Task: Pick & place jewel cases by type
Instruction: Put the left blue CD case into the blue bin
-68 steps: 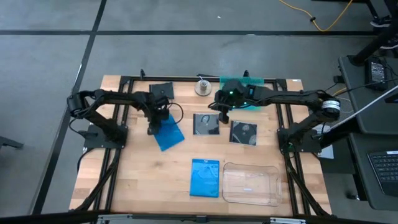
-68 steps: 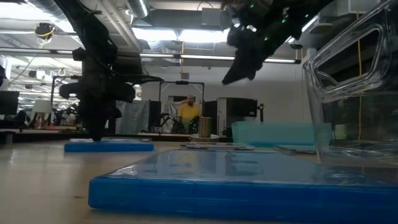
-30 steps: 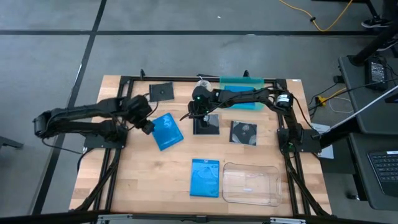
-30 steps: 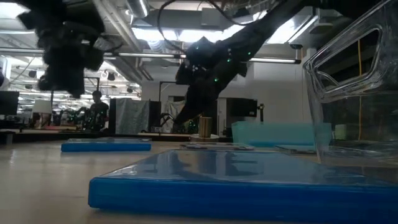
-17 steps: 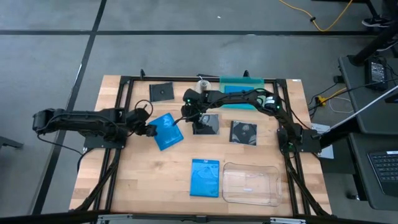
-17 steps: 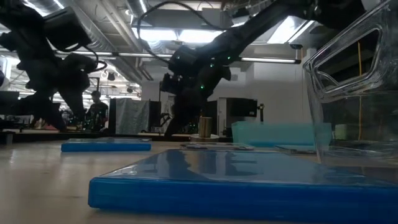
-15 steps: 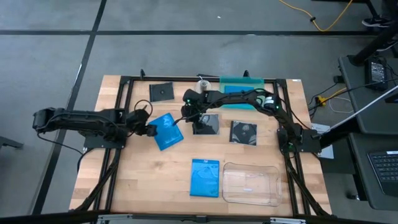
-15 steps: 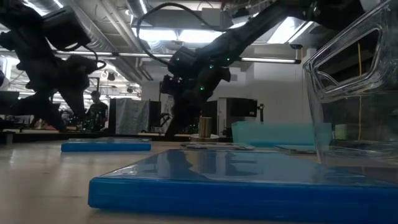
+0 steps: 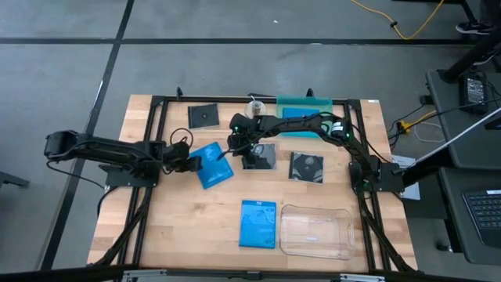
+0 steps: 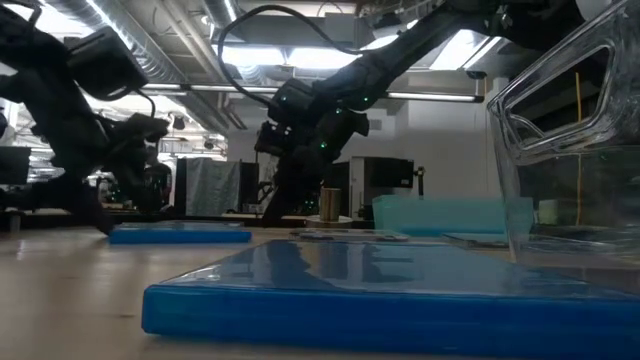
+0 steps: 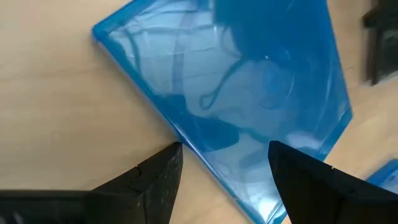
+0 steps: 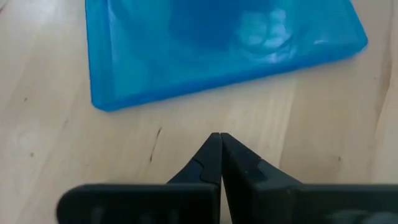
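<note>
A blue jewel case [image 9: 211, 166] lies flat on the wood at centre left. My left gripper [image 9: 190, 163] is open, low at the case's left long edge [image 11: 186, 134]. One finger [image 11: 305, 180] stands over the case's top and the other finger [image 11: 152, 180] over the wood beside it. My right gripper [image 9: 233, 152] is shut, with its tip [image 12: 217, 140] at the table just off the case's right edge [image 12: 186, 93]. A second blue case [image 9: 258, 223] lies near the front. Dark cases lie at centre [image 9: 260, 156], right of centre [image 9: 307, 167] and far left [image 9: 203, 115]. My left gripper comes at the blue case low and pointing steeply down from the table's left, its open fingers straddling the long edge [image 11: 186, 134]. I cannot tell whether either finger touches the case.
A clear plastic tray [image 9: 315, 232] stands at the front right beside the second blue case. A teal tray [image 9: 305, 106] and a small round canister [image 9: 255, 110] stand at the far edge. A black frame runs round the table. People show in the room behind.
My left gripper has turned, still low at the blue case, which has slid a little to the right on the wood. My right gripper has gone left and down from over the centre dark case to the blue case's right edge.
</note>
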Controlling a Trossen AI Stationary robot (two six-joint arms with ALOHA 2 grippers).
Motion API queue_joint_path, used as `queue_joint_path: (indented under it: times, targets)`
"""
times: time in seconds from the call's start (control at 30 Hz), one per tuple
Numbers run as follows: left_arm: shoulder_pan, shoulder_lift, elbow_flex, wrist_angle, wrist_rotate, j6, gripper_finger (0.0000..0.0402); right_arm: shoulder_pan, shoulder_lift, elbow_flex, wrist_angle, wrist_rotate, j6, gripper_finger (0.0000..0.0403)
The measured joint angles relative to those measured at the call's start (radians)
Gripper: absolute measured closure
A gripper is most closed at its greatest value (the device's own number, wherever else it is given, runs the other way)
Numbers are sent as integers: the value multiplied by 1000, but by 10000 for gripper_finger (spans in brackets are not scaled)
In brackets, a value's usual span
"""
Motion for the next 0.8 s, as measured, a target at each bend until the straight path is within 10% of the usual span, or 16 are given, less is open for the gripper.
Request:
queue_joint_path:
  times: [0.8]
  targets:
    - [42, 284, -6, 406, -56, 67, 165, 7, -17, -10, -7, -18, 52, 397]
